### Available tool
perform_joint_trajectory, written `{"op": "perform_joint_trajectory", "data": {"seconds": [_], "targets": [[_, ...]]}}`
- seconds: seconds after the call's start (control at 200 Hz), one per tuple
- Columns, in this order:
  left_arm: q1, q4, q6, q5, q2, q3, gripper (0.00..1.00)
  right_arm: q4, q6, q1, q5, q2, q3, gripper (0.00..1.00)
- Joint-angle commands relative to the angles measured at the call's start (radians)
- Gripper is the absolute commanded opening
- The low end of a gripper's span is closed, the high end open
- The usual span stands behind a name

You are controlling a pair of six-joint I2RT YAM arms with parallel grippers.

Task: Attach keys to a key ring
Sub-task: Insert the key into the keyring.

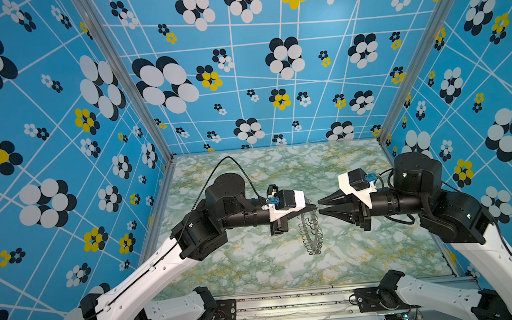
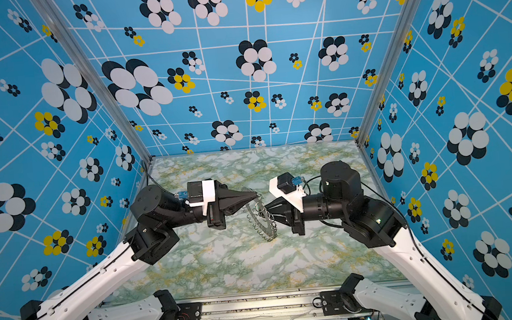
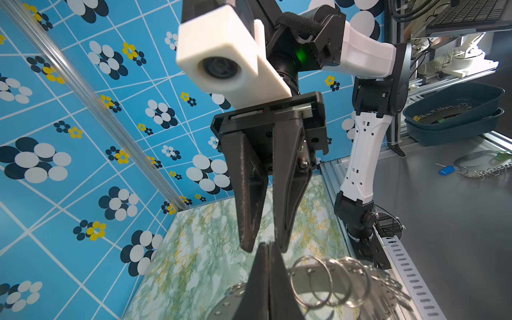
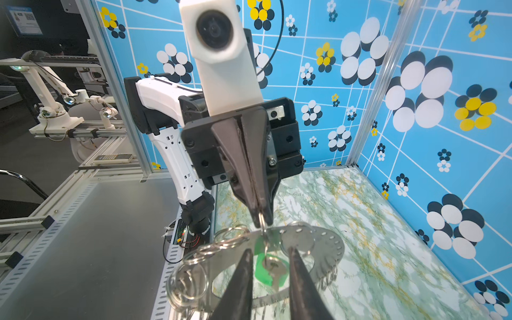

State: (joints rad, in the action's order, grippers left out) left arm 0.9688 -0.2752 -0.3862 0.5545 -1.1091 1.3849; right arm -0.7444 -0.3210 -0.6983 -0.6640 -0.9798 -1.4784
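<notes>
Key ring (image 4: pixel 318 243) hangs above the surface (image 1: pixel 257 262) by an edge loop (image 4: pixel 261 221) pinched in the left gripper (image 4: pixel 260 214), green key tag (image 4: pixel 261 273) dangling there between the spread jaws of the right gripper (image 1: pixel 320 207), which is still closing in on it.

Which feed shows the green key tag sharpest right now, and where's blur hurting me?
Right wrist view: the green key tag is closest but soft, out of focus, as are the wire loops. Left wrist view: the wire loops blur beside the left end effector. Both top views: even light, wall lines bowed, the key ring small, no tag discernible.
</notes>
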Motion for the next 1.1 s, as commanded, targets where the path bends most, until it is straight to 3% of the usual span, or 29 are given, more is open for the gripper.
{"op": "perform_joint_trajectory", "data": {"seconds": [0.0, 0.14, 0.33, 0.725, 1.094], "targets": [[-0.007, 0.07, 0.016, 0.022, 0.023, -0.009, 0.0, 0.03, 0.02, -0.006, -0.028, 0.001, -0.004, 0.24], [-0.007, 0.093, 0.026, 0.028, 0.024, -0.019, 0.0, 0.05, 0.034, -0.006, -0.036, 0.006, 0.005, 0.19], [-0.008, 0.179, 0.048, 0.014, 0.04, -0.058, 0.0, 0.043, 0.03, -0.006, -0.017, 0.007, 0.013, 0.0], [-0.078, 0.561, 0.227, 0.046, 0.066, -0.188, 0.0, 0.087, 0.074, -0.007, -0.049, 0.006, 0.048, 0.0], [-0.088, 0.653, 0.296, 0.1, 0.024, -0.2, 0.0, 0.248, 0.163, -0.016, -0.088, 0.004, 0.143, 0.0]]}}
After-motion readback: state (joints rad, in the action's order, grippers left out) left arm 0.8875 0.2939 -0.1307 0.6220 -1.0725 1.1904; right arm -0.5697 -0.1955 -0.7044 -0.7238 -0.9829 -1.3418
